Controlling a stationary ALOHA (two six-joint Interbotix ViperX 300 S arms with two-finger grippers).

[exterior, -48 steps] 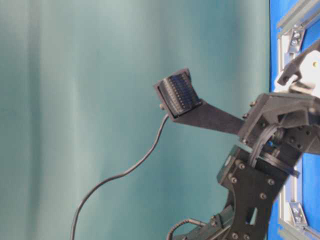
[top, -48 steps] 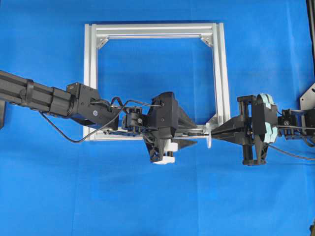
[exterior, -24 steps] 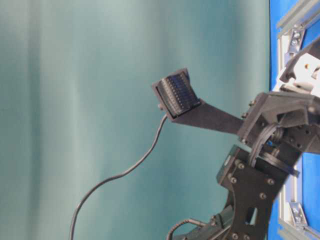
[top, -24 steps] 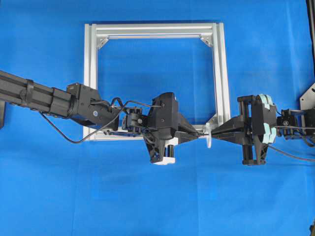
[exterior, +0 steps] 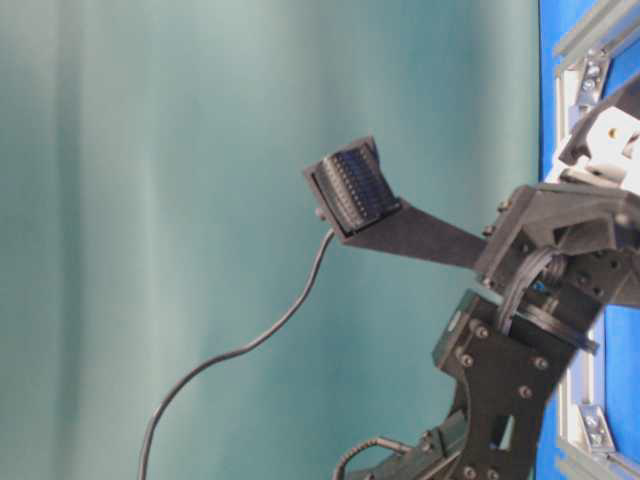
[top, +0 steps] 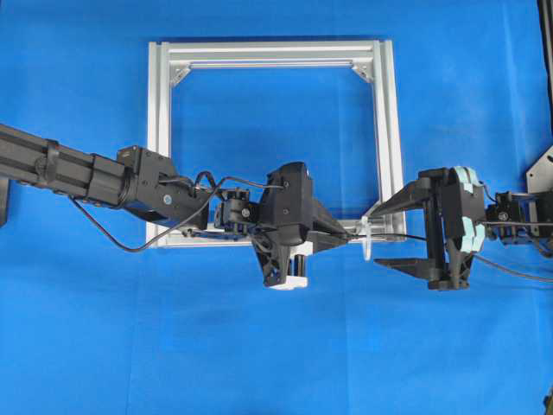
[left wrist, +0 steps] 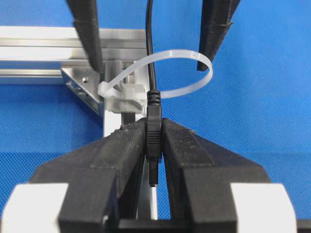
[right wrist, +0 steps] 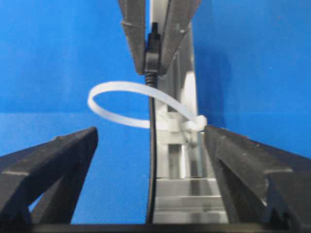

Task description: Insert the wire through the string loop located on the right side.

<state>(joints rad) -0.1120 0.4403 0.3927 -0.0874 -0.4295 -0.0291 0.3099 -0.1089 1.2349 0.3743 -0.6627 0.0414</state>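
Observation:
The whitish string loop (top: 366, 238) stands at the lower right corner of the silver frame (top: 268, 54). The black wire (left wrist: 150, 43) runs through the string loop (left wrist: 180, 52). My left gripper (left wrist: 153, 131) is shut on its plug tip (left wrist: 153, 114), just left of the loop. My right gripper (top: 374, 237) is open on the other side of the loop, one finger to each side of the wire (right wrist: 151, 160) without touching it. In the right wrist view the loop (right wrist: 116, 85) lies ahead of the right gripper (right wrist: 150, 131), with the left gripper (right wrist: 151, 68) beyond it.
The square aluminium frame lies flat on the blue cloth (top: 276, 346), with triangular brackets (top: 180, 74) in its corners. The left arm (top: 86, 173) reaches in across the frame's lower left corner. A dark mount (top: 543, 173) sits at the right edge.
My left gripper closed on the plug tip. My right gripper, shut on the wire half a second ago, has opened wide. The arms have barely moved.

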